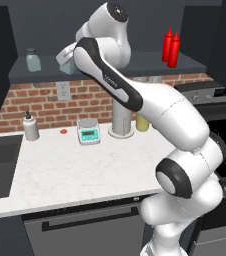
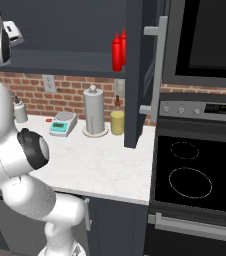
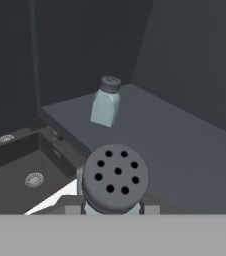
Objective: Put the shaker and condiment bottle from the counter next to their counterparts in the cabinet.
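Currently the gripper (image 3: pixel 114 212) is closed on the shaker (image 3: pixel 116 177), held above the cabinet (image 3: pixel 185 60) shelf edge. Farther along the shelf board (image 3: pixel 175 145) stands the matching jar (image 3: pixel 105 102), upright, well apart. Two red bottles (image 1: pixel 171 47) stand together at the far end.

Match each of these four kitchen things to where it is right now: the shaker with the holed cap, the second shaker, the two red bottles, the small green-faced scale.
Things:
1. shaker with the holed cap
2. second shaker
3. two red bottles
4. scale

Places:
A. on the white counter, in front of the brick wall
B. held in the gripper, just short of the cabinet shelf
C. side by side at the right end of the shelf
D. standing alone at the left end of the shelf

Pairs: 1-B, 2-D, 3-C, 4-A
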